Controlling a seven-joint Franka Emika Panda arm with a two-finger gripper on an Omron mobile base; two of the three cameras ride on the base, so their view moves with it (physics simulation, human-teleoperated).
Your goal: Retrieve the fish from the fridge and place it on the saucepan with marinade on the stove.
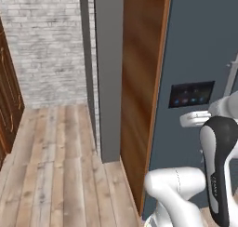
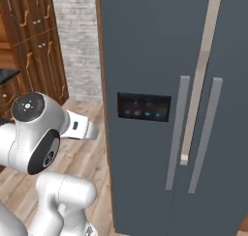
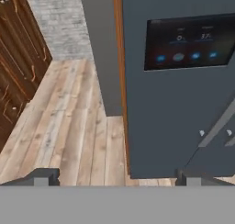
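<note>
The fridge stands tall and dark blue-grey right in front of me, both doors closed. Its black panel glows with blue lights, and two long grey handles run down beside the door seam. In the hand view the fridge takes up the right side, panel at the top. My gripper is open, its two fingertips far apart with nothing between them, a short way off the left door. The fish is hidden. The saucepan and the stove are out of view.
A brown wooden side panel and a grey pillar flank the fridge's left side. Behind is a pale brick wall. Dark wooden cabinets stand to the left. Plank floor lies open on the left.
</note>
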